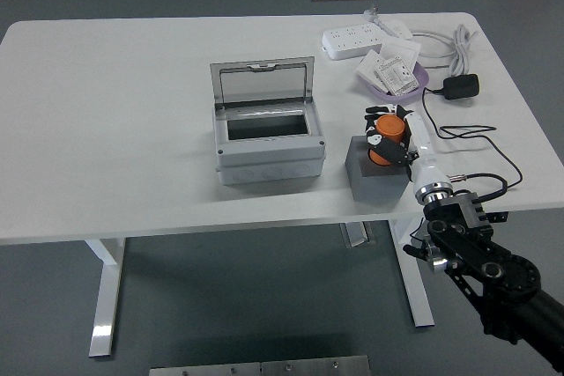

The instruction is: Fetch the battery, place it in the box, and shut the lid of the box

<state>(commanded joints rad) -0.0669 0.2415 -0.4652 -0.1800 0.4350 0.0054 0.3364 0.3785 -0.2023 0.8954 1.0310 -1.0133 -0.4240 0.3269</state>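
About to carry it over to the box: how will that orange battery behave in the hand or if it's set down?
The orange battery looks like a smooth, rigid cylinder, so it may slip in the right hand, whose fingers wrap it above the grey block. Laid on its side it would probably roll; stood on end it could tip.
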